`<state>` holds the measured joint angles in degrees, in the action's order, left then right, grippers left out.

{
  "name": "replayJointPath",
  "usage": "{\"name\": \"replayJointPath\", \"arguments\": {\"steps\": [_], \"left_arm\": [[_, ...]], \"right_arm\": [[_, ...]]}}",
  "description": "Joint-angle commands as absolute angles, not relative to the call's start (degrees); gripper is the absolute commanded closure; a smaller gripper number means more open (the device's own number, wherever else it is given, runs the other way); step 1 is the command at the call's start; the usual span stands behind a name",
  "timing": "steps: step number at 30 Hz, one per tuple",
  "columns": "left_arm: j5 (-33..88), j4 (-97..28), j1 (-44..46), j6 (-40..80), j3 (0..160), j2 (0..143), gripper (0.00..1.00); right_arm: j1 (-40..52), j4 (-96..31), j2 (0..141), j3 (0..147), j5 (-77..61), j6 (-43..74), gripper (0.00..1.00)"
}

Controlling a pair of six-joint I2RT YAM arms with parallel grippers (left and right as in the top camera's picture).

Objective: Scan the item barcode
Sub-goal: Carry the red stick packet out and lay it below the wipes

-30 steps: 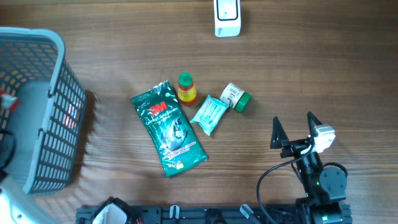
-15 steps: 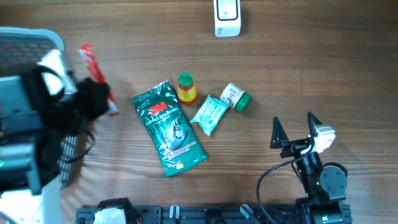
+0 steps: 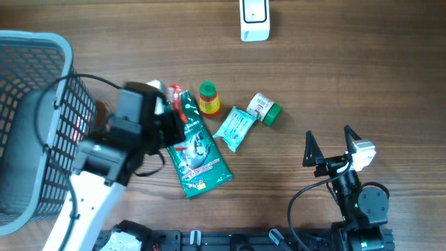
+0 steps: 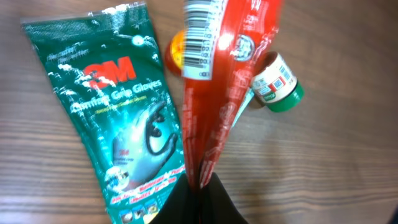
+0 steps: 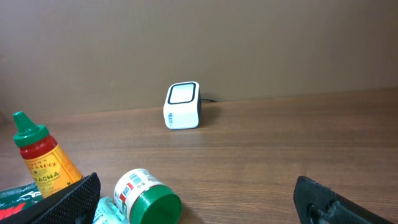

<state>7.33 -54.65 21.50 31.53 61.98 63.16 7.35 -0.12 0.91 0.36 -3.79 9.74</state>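
Observation:
My left gripper (image 4: 200, 183) is shut on the lower end of a red packet (image 4: 217, 93), whose white barcode label (image 4: 202, 37) faces the left wrist camera. In the overhead view the red packet (image 3: 177, 99) and left gripper (image 3: 173, 117) hang over the top of a green 3M gloves pack (image 3: 198, 157). The white scanner (image 3: 254, 19) stands at the far edge of the table, also seen as a small white box (image 5: 183, 106) in the right wrist view. At the near right my right gripper (image 3: 331, 146) is open, with nothing between its fingers.
A grey mesh basket (image 3: 42, 49) stands at the left. On the table lie a sauce bottle (image 3: 208, 99), a teal packet (image 3: 235, 128) and a green-capped jar (image 3: 265, 109). Bare wood lies between these items and the scanner.
The left arm has carried the red packet from the basket rightward to above the green gloves pack. The right arm has not moved.

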Motion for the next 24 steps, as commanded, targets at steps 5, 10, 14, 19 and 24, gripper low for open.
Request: {"name": "replayJointPath", "arguments": {"steps": [5, 10, 14, 19, 24], "left_arm": [[0.67, -41.41, 36.56, 35.2, 56.49, 65.95, 0.96], [-1.54, -34.57, 43.57, 35.18, 56.42, 73.1, 0.96], [-1.58, -27.86, 46.68, 35.2, 56.42, 81.65, 0.96], [-1.08, -22.81, 48.69, 35.24, 56.42, 89.89, 0.96], [-0.95, -20.91, 50.15, 35.22, 56.42, 94.15, 0.93]], "right_arm": [[7.66, 0.05, 0.8, 0.3, -2.96, 9.02, 0.0], [7.66, 0.05, 0.8, 0.3, -2.96, 9.04, 0.0], [7.66, 0.05, 0.8, 0.3, -2.96, 9.04, 0.01], [7.66, 0.05, 0.8, 0.3, -2.96, 9.04, 0.0], [7.66, 0.05, 0.8, 0.3, -2.96, 9.04, 0.0]]}}
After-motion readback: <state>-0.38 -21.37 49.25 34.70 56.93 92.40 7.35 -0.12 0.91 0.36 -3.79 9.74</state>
